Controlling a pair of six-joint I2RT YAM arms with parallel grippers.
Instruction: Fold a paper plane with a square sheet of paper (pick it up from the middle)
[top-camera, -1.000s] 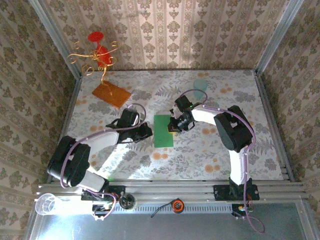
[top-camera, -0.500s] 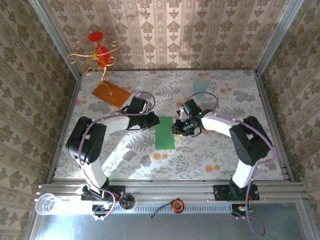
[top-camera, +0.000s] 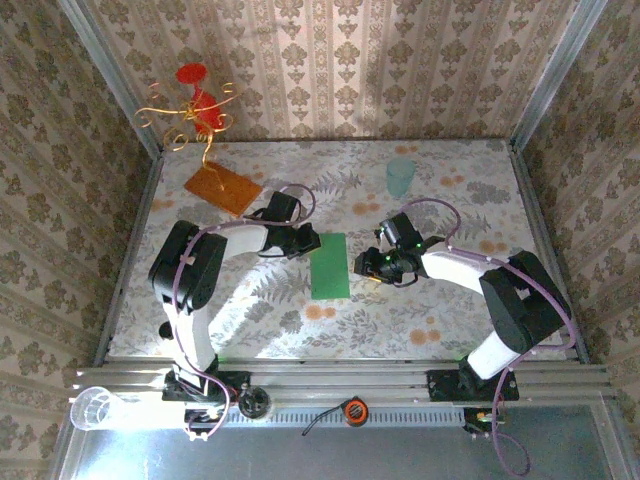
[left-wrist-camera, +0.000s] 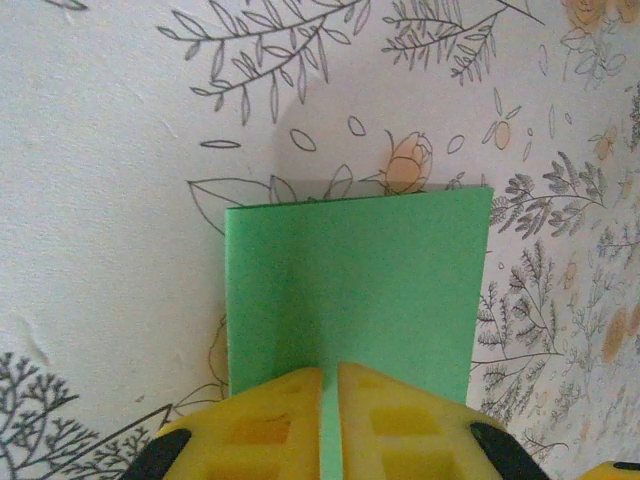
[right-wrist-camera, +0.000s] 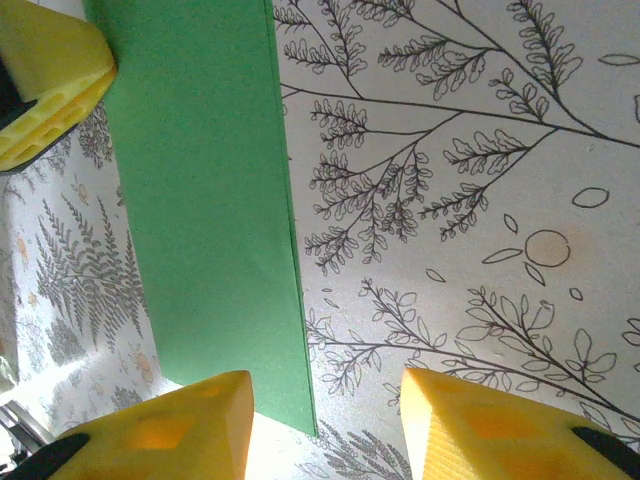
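green paper (top-camera: 330, 265) lies flat and folded on the table, near-right of orange board (top-camera: 222, 188). left gripper (left-wrist-camera: 330, 375) almost clenched over its board-side edge, contact unclear. right gripper (right-wrist-camera: 325, 400) released, jaws spread, straddling the edge farthest from the board.

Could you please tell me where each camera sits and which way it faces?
Top external: above and behind the bases, looking down at both arms and the green paper.
Left wrist: looks down past the left end effector onto the paper.
Right wrist: looks down past the right end effector at the paper's edge.
All three share the paper.
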